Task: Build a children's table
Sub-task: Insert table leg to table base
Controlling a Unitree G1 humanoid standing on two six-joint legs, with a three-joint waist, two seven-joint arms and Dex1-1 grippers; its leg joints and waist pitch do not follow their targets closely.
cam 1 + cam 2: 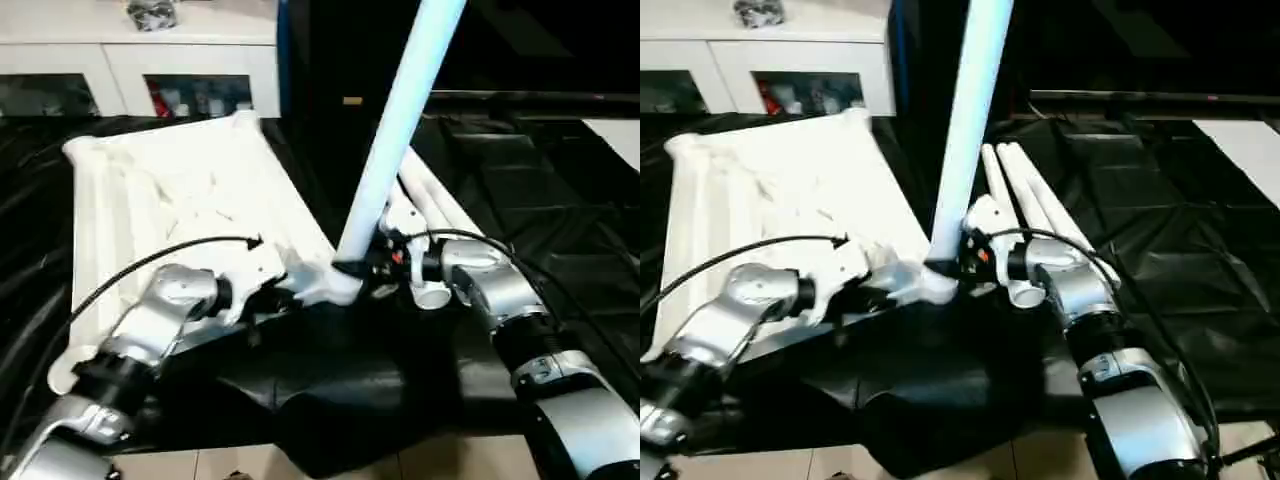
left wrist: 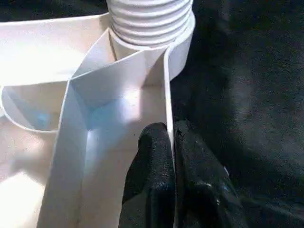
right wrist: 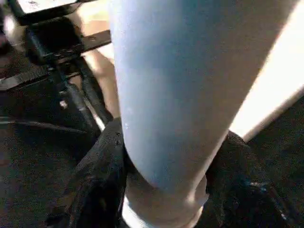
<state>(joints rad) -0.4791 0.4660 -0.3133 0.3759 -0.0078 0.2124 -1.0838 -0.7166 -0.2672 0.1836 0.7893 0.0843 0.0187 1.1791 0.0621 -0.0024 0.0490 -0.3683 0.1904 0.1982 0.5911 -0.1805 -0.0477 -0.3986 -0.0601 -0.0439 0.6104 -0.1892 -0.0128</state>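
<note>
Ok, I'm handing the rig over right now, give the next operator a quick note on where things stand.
Left pincer: shut on the table top's edge wall, beside the near corner socket.
Right pincer: gripping the upright leg near its base.
Done: that leg's threaded end is in the socket; how far it is screwed in is unclear.
Left: seat it, then fit the spare legs lying on the black sheet at the robot's right.

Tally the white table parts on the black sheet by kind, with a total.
Tabletop: 1
Leg standing in the near corner socket, held by the right hand: 1
Loose legs lying on the sheet: 3
Total: 5
</note>
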